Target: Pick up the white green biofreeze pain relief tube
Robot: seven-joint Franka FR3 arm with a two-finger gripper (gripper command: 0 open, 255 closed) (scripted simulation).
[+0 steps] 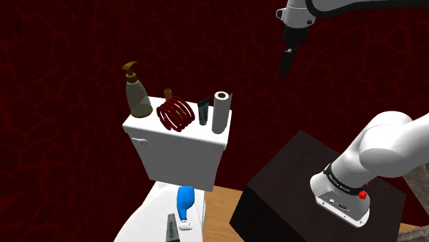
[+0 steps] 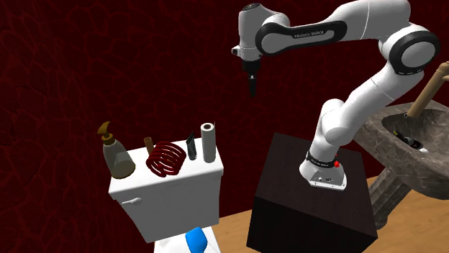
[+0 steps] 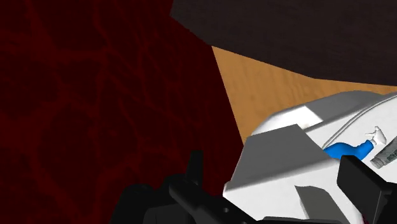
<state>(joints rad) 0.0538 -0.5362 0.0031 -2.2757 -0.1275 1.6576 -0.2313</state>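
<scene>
**Arm raised, toilet below.** The gripper (image 1: 285, 65) hangs high before the dark red wall, above and left of the black stand (image 1: 289, 189) in the shoulder view. In the wrist view its fingers (image 3: 359, 181) stand spread, nothing between them. The grey-green tube (image 1: 172, 227) lies flat on the white toilet lid (image 1: 152, 210), just beside a blue spray bottle (image 1: 184, 203), on the shoulder view's left. On the tank (image 1: 182, 155) stand a soap dispenser (image 1: 137, 93), a red wire rack (image 1: 175, 114) and a white roll (image 1: 221, 111).
</scene>
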